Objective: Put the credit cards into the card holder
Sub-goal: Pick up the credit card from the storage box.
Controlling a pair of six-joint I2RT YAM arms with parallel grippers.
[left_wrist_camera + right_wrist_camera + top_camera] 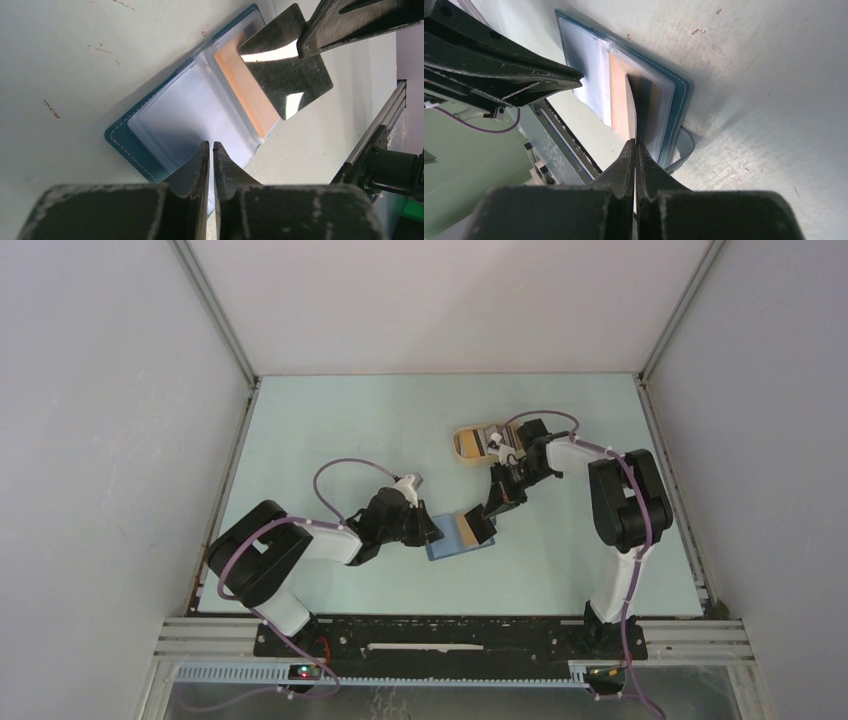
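Sleeves of clear plastic (175,120) lie spread inside the card holder (452,540), which rests open on the table (340,440) with its lighter inside facing up and its teal cover underneath. The left gripper (211,150) meets the holder at its left-hand edge. Its fingers are pinched almost together, with only a sliver of gap, on the rim of one clear sleeve.

The right gripper (635,150) hangs over the holder's other half, fingers closed tight on a dark, glossy credit card (287,75) held by one end. The card slants down over the holder's orange panel (245,92) (seen edge-on from the right wrist, it is a thin line). Whether its lower edge has entered a pocket or only touches the plastic cannot be told.

The holder's snap tab (685,146) curls out from the edge under the right gripper. Beyond the holder, past the right gripper, sits a tan oval tray (463,446) with a row of cards inside, orange-yellow, black and grey.
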